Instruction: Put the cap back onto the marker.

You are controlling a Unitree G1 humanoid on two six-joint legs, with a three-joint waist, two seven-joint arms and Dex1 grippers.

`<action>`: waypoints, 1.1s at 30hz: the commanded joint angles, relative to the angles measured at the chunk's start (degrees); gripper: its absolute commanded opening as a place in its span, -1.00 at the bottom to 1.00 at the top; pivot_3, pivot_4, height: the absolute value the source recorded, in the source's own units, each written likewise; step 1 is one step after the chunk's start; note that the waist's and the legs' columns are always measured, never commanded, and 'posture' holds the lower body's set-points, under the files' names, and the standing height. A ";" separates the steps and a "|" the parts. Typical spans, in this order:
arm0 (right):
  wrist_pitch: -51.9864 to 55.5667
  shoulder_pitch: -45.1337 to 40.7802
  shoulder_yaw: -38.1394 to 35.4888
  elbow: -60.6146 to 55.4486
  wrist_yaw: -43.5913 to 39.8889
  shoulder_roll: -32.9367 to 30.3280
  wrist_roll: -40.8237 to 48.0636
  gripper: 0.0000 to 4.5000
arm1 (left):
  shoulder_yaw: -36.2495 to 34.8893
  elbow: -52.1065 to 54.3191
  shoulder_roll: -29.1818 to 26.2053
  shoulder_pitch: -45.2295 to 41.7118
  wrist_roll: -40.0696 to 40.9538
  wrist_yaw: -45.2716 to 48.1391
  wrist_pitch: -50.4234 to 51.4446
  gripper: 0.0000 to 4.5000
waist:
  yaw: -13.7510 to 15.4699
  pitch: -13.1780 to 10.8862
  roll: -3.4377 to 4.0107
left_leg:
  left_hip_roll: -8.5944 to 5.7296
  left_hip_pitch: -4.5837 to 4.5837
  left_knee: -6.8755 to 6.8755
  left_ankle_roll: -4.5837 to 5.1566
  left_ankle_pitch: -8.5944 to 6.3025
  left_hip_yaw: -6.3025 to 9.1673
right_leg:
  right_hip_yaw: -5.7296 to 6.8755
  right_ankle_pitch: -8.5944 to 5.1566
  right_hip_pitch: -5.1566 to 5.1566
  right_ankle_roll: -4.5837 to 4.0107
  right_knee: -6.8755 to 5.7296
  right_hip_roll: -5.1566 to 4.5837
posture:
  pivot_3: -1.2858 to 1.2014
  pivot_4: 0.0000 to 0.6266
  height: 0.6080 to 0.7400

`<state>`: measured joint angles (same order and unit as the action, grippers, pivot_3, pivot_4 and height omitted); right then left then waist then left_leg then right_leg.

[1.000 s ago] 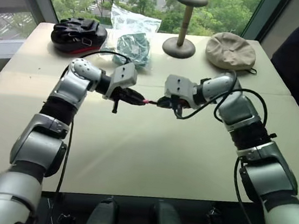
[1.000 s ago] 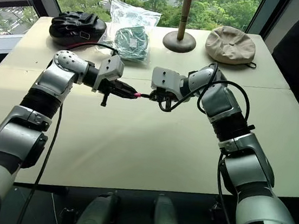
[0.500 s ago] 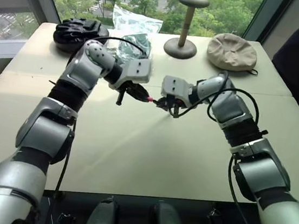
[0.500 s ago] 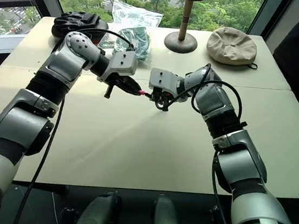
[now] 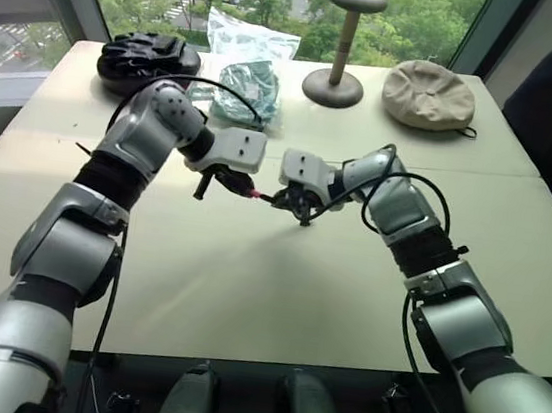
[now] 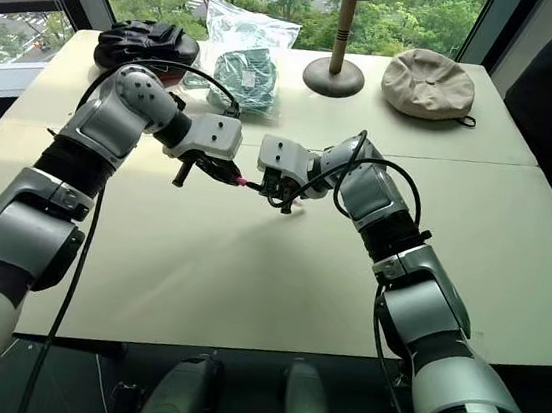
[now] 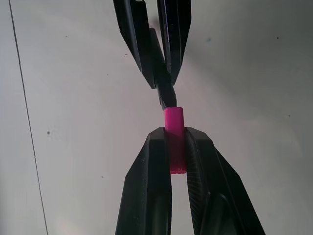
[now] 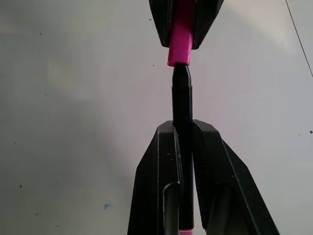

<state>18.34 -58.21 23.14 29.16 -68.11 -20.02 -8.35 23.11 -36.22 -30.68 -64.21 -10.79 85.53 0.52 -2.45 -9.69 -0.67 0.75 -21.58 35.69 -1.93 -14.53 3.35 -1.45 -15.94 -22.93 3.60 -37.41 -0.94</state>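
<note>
Grippers meet nose to nose above the middle of the tabletop [image 5: 275, 297], and the job now hangs on one alignment. The left gripper [image 7: 177, 147] is clamped on the cap [image 7: 174, 122], a short bright pink tube whose open mouth sticks out past the fingertips toward the other arm. The right gripper [image 8: 183, 129] is clamped on the marker [image 8: 182, 98], a slim black barrel that juts forward from between its fingers.

In the right wrist view the marker's tapered end sits right at the cap's mouth, touching it or only just inside; I cannot tell which. The left wrist view gives the same reading, the dark end meeting the pink rim. The marker's long axis and the cap's bore look close to one line, both running straight from one gripper to the other, with the cap directly ahead of the right gripper and the marker directly ahead of the left.

Neither arm is nearer, since each already carries its piece. My judgement is that the remaining move is a straight push of the two grippers together along that shared line, and any sideways tilt would jam the rim against the barrel's shoulder.
</note>
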 commanded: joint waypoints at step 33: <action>1.83 -2.69 -3.37 -2.25 3.36 0.78 3.39 -1.00 | 1.60 -9.28 6.11 1.59 -7.14 -15.32 -12.23 -0.56 | 0.02 0.00 0.00 | -0.01 0.00 0.04 0.00 0.00 -0.01 | 0.00 0.00 -0.01 0.00 -0.05 0.00 | 0.03 -0.52 1.00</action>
<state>22.46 -57.37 22.21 30.30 -64.58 -20.11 -7.12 23.83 -44.52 -25.18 -62.12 -17.00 71.10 -11.02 -2.44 -9.69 -0.67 0.74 -21.57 35.73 -1.93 -14.54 3.34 -1.46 -15.94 -22.93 3.59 -37.45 -0.94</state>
